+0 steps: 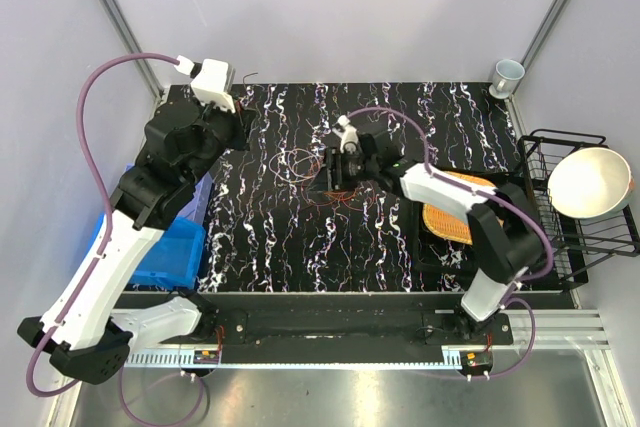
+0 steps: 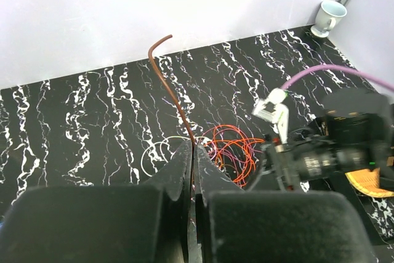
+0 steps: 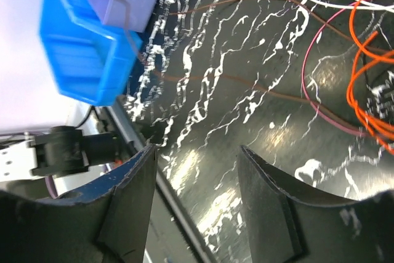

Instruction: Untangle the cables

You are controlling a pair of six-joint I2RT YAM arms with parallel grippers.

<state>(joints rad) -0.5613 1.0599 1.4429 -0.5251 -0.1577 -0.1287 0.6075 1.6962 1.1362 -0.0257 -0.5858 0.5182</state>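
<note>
- Freeing one brown wire [image 2: 174,100], I judge: my left claw [image 2: 192,150] is clamped on it.
- My right claw [image 3: 197,150] gapes empty; next, pin the orange loops [image 3: 349,78] at its two o'clock.

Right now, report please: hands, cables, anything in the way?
Left hand shut on brown cable. Right hand open, empty, by tangle. Blue bin apart from it.

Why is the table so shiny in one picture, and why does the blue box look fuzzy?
Right wrist view: light bounces off the glossy table as white glare, and the blue box looks soft near the edge. Left wrist view: the left hand, shut on a brown wire, sits too near the lens, so it blurs.
</note>
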